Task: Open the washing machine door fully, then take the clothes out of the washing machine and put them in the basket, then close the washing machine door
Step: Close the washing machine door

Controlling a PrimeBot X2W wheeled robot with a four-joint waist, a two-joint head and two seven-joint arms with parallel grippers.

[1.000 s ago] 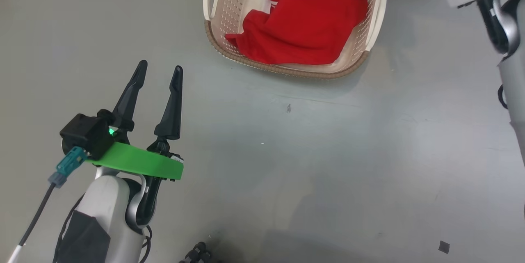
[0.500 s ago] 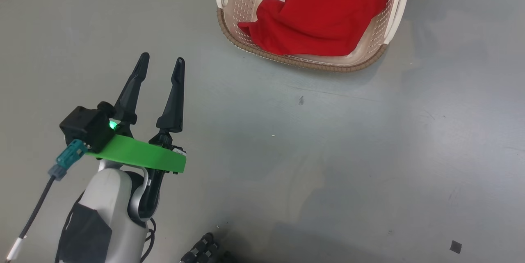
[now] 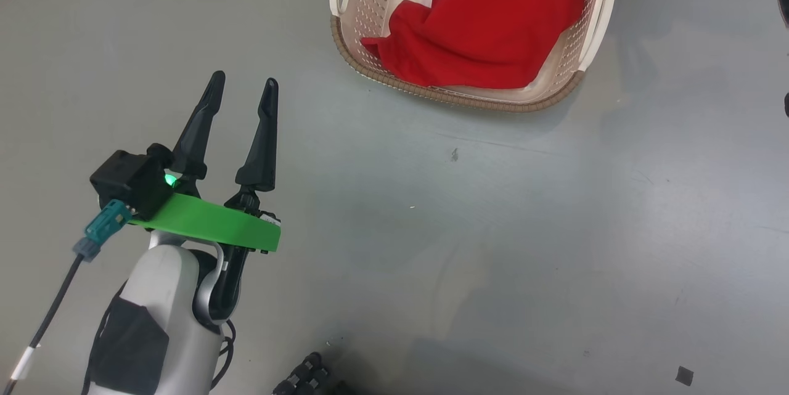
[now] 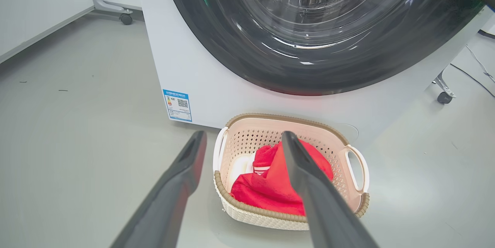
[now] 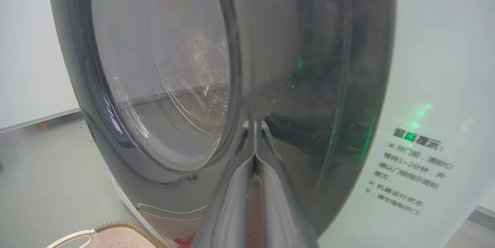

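Note:
The cream basket [image 3: 457, 100] stands on the grey floor and holds the red clothes [image 3: 493, 31]. In the left wrist view the basket [image 4: 247, 213], with the clothes [image 4: 267, 190] in it, sits right in front of the white washing machine [image 4: 185, 58]. The washing machine door [image 4: 247, 47] lies flat against the machine's front, or very nearly so. My left gripper [image 3: 243, 82] hangs open and empty over bare floor, left of the basket. My right gripper [image 5: 254, 124] is shut, its tips at the door's glossy black rim [image 5: 309, 85]; whether they touch it I cannot tell.
A blue label [image 4: 177, 105] sits low on the machine's front. Wheeled stands [image 4: 125, 18] are behind the machine on the left, with another caster [image 4: 444, 97] and a floor cable [image 4: 475, 70] to its right. A small dark scrap [image 3: 684, 375] lies on the floor.
The head camera has turned, so the basket sits further right in its view. The right arm has mostly passed out of that view at the upper right. My left gripper stays open.

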